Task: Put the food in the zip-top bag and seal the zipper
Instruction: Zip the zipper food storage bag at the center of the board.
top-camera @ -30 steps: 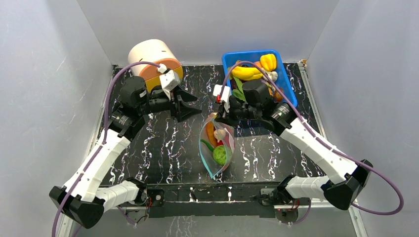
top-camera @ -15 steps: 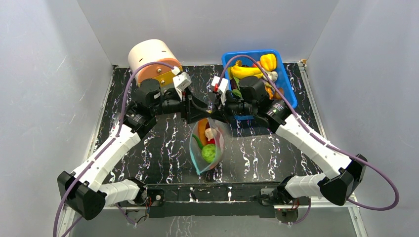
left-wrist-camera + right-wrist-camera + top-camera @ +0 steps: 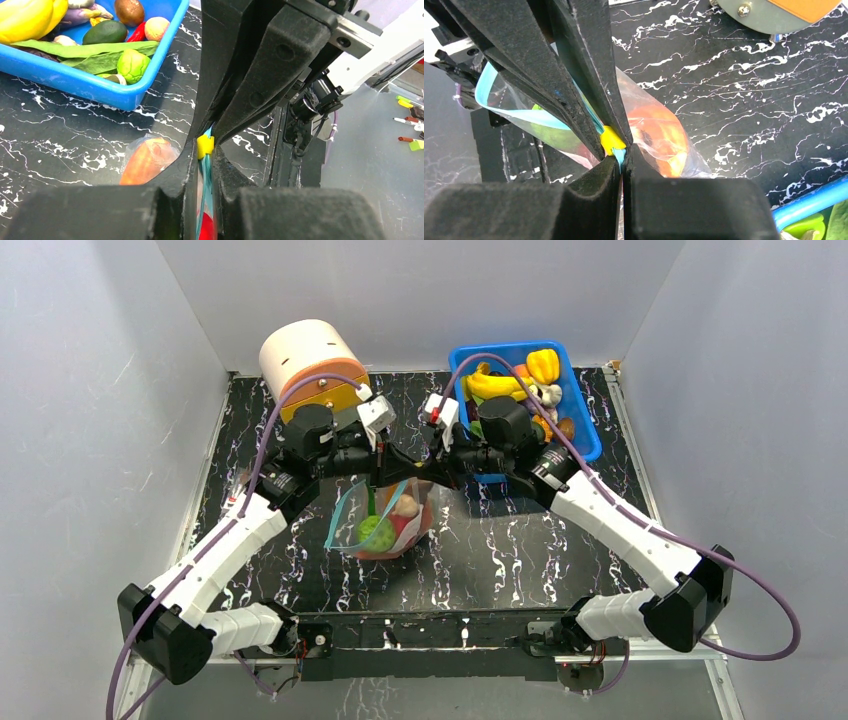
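The clear zip-top bag (image 3: pixel 385 525) hangs by its mouth over the table's middle, holding green (image 3: pixel 375 532) and orange food (image 3: pixel 402 538). My left gripper (image 3: pixel 400 468) is shut on the teal zipper (image 3: pixel 204 175), just behind its yellow slider (image 3: pixel 205 146). Tip to tip with it, my right gripper (image 3: pixel 426 471) is shut on the zipper's end (image 3: pixel 620 159) beside the slider (image 3: pixel 611 139). The rest of the zipper (image 3: pixel 509 110) loops away open. An orange piece (image 3: pixel 659 132) shows through the plastic. More food (image 3: pixel 500 385) lies in the blue bin (image 3: pixel 583 430).
The blue bin (image 3: pixel 100 92) stands at the back right, behind the right arm. A white and orange cylinder (image 3: pixel 310 355) lies at the back left, close behind the left wrist. Grey walls close in both sides of the black marbled table (image 3: pixel 540 550).
My left gripper has moved right to the bag's mouth and shut on the zipper. The right gripper has shifted left with the bag, which swung left beneath both grippers.
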You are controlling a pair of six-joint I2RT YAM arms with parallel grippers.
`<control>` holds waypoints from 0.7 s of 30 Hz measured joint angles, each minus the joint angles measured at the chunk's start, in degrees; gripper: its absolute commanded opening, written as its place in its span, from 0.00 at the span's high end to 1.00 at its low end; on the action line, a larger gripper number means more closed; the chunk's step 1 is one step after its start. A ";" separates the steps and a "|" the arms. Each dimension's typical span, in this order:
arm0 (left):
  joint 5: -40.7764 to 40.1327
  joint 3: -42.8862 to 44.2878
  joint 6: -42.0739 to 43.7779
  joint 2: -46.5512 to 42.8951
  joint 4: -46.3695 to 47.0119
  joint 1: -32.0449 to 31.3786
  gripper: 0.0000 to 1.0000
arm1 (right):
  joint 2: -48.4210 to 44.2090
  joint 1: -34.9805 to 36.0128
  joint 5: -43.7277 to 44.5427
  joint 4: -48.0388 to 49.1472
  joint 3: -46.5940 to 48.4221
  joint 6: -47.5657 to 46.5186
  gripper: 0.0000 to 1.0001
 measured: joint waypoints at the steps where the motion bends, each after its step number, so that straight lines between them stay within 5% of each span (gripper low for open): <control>1: -0.02 0.00 0.37 0.00 -0.28 -0.11 1.00 | -0.11 0.00 -0.20 0.24 -0.37 -0.59 1.00; 10: 7.50 0.00 3.76 -0.13 -2.58 -1.03 1.00 | -8.28 0.15 -5.79 3.96 -9.03 -12.41 1.00; 15: 12.52 0.00 4.28 -0.46 -3.17 -0.92 1.00 | -12.52 0.15 -8.48 8.26 -13.86 -15.06 0.72; 21: 15.19 0.00 4.28 -0.57 -3.13 -0.59 1.00 | -14.10 0.11 -10.21 12.92 -18.47 -15.13 0.70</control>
